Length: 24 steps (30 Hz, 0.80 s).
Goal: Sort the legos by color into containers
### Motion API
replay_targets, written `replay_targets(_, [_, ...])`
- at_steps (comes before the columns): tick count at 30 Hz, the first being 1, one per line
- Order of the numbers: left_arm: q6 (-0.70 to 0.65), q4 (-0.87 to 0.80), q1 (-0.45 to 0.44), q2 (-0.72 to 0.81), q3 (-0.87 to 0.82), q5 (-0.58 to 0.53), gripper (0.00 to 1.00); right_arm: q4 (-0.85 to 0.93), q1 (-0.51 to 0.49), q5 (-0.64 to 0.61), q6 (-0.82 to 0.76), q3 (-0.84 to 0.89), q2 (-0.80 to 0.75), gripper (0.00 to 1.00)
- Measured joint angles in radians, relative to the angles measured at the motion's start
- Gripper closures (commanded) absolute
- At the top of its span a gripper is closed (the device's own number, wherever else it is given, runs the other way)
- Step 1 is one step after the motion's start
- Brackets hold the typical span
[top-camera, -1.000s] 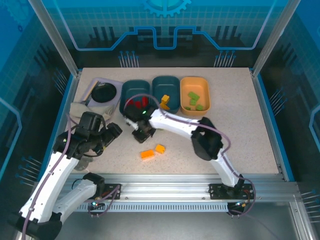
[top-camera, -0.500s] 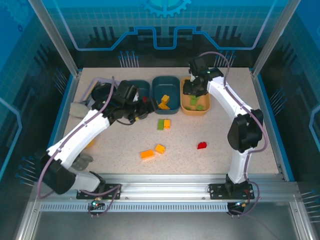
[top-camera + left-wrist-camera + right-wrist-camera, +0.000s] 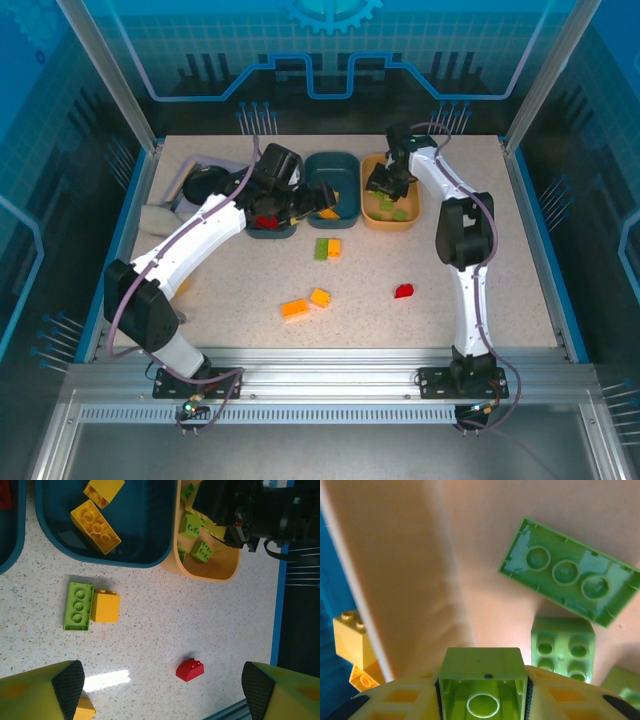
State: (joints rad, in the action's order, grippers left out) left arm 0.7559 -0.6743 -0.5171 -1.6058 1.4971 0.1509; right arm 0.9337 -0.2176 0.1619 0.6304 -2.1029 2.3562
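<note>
The right pincer [image 3: 483, 696] grips a small green brick [image 3: 483, 672] between its two pads, hollow side toward the wrist camera, just above the floor of the orange tub [image 3: 405, 555]. Below it in that tub lie a long green brick [image 3: 570, 572] and a square green brick [image 3: 562, 647]. Beyond the tub's wall, a yellow brick [image 3: 352, 635] sits in the neighbouring teal tub.

The left pincer [image 3: 160, 692] stands wide open with nothing between its fingers, high over the teal tubs. On the desk in front of the tubs a flat green brick [image 3: 78, 606] lies touching a yellow block [image 3: 105, 606], and a red rounded brick [image 3: 190, 669] lies well apart from them. The middle teal tub [image 3: 145, 540] holds two yellow bricks [image 3: 95, 527].

From above, the three tubs stand in a row at the far side. The left teal tub [image 3: 272, 232] has red bricks [image 3: 265, 220] in it and is partly covered by the left arm. Nearer the arm bases, an orange brick [image 3: 294, 308] and a yellow cube [image 3: 320, 296] lie just beside each other on the desk.
</note>
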Motion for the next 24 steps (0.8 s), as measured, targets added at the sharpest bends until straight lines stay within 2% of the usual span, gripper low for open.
replay_targets(6, [-0.032,-0.014,-0.016,-0.026,0.000,0.001,0.16,0.015,0.003,0.034,0.028,-0.002,0.016,0.37])
replay_targets(13, [-0.076,-0.084,-0.042,-0.035,-0.007,-0.004,0.18,0.016,0.001,0.022,0.023,0.014,-0.019,0.36])
replay_targets(19, [-0.143,-0.175,-0.066,0.042,-0.131,-0.018,0.19,-0.029,-0.047,-0.033,-0.054,0.089,-0.211,0.34])
replay_targets(24, [-0.257,-0.273,-0.144,0.092,-0.232,-0.030,0.16,-0.160,-0.171,-0.065,-0.141,0.336,-0.495,0.26])
